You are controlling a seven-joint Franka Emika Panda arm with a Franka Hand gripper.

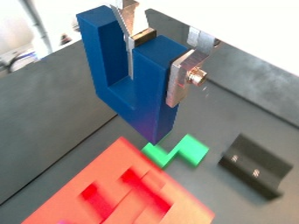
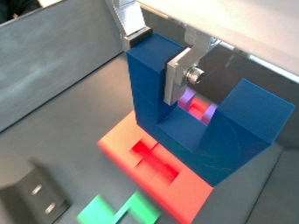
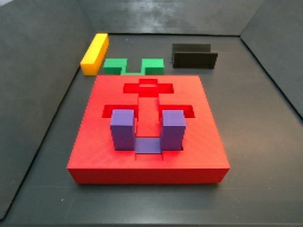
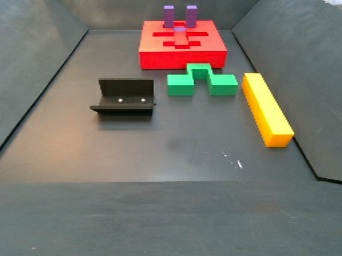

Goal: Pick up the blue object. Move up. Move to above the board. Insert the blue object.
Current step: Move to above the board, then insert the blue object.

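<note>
My gripper (image 1: 156,66) is shut on one prong of the dark blue U-shaped object (image 1: 128,83) and holds it in the air, base down. It shows the same way in the other wrist view, gripper (image 2: 158,66) on the blue object (image 2: 187,114). The red board (image 1: 117,188) lies below, partly under the blue object in a wrist view (image 2: 122,140). In both side views the board (image 3: 95,151) (image 4: 154,50) shows. Neither the gripper nor the blue object is in the side views.
A purple U-shaped block (image 3: 148,129) (image 4: 179,15) sits in a board recess. A green flat piece (image 3: 133,65) (image 4: 202,79), a yellow bar (image 3: 94,50) (image 4: 266,107) and the fixture (image 3: 194,56) (image 4: 124,97) lie on the floor beyond the board. Grey walls surround the floor.
</note>
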